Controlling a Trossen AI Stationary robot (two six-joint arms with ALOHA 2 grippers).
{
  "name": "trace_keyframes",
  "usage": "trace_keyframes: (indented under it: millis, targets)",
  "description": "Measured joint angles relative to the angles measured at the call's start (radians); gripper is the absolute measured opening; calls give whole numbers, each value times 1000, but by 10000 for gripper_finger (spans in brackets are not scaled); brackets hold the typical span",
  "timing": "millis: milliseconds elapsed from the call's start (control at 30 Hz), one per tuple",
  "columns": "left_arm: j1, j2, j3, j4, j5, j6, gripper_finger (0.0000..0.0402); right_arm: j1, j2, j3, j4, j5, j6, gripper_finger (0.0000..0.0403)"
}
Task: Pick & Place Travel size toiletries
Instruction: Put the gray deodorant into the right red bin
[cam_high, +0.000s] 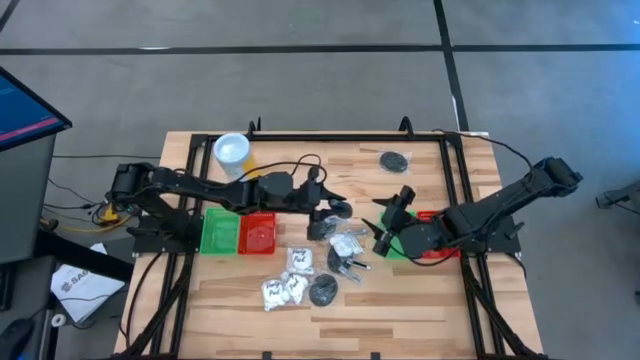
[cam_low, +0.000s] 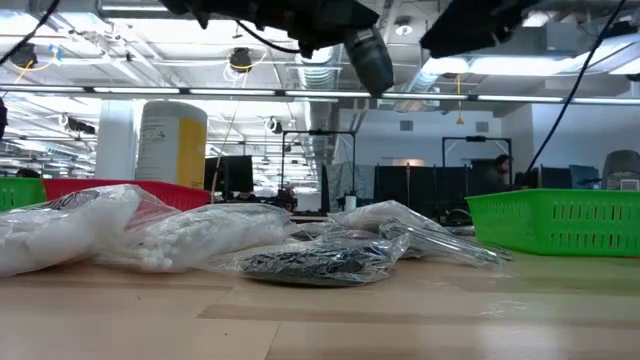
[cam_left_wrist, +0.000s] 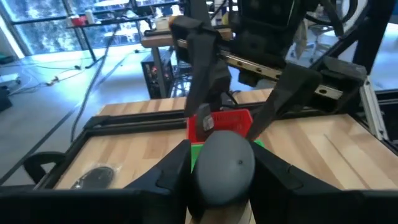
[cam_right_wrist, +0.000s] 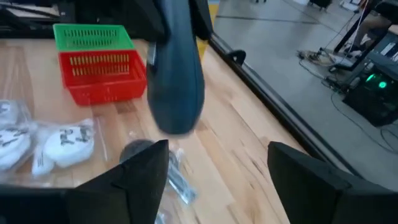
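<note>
While two trays (cam_high: 240, 232) sit together, three white sachets (cam_high: 284, 290) lie nearby

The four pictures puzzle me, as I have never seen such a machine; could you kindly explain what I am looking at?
This is a robot with two dark arms working at a wooden table. One picture looks straight down from above, one looks level across the tabletop, and the other two come from a camera on each wrist. On the table lie white sachets, silvery tubes, black discs, a yellow cylinder and green and red trays. The left gripper holds a dark grey rounded item above the pile. The right gripper, close beside it, is open and holds nothing.
</note>
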Motion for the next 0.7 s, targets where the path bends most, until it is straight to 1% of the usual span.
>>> trace_keyframes:
  millis: [133, 233, 333, 500, 700]
  targets:
    - [0, 51, 41, 6, 6, 9, 113, -22, 38, -1, 85, -44, -76, 262]
    - [1, 78, 67, 11, 7, 21, 113, -38, 57, 0, 123, -78, -106, 263]
    - [0, 95, 92, 18, 34, 29, 113, -54, 71, 0, 129, -88, -119, 263]
    - [-1, 103, 101, 17, 44, 30, 112, -88, 71, 0, 145, -148, -120, 263]
    - [-1, 102, 102, 24, 44, 30, 112, -109, 71, 0, 181, -170, -155, 263]
